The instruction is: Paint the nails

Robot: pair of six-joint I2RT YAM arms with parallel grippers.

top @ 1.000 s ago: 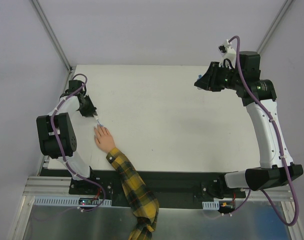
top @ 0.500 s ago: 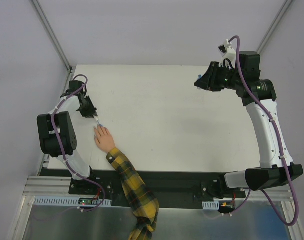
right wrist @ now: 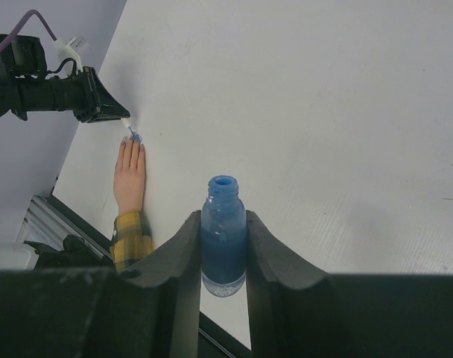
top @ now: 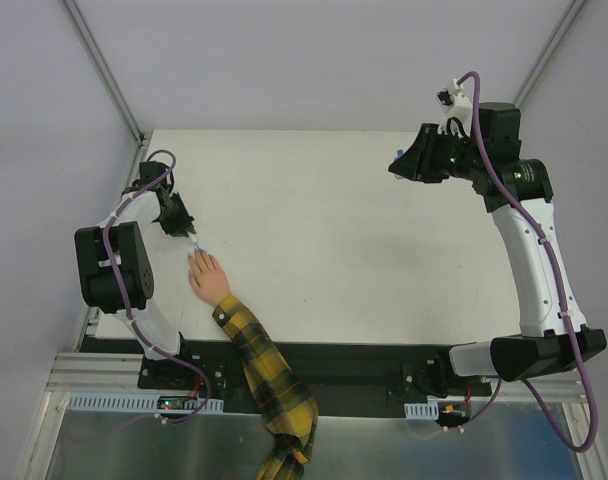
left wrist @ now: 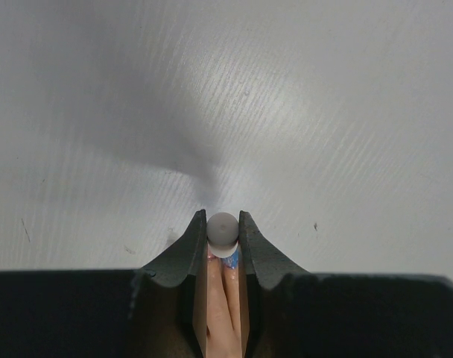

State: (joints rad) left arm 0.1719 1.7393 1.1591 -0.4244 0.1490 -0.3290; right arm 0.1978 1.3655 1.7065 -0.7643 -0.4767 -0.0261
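A small peach hand with a yellow-and-black plaid sleeve lies flat at the table's left front. My left gripper is shut on a nail polish brush with a round whitish cap, and the brush tip is at the fingertips. In the left wrist view two fingers show between the jaws, and one nail is tinted blue. My right gripper is raised at the far right, shut on an open blue polish bottle. The right wrist view also shows the hand.
The white table ends at its left edge close beside my left arm. A black rail runs along the near edge. Grey walls stand at the back and on both sides.
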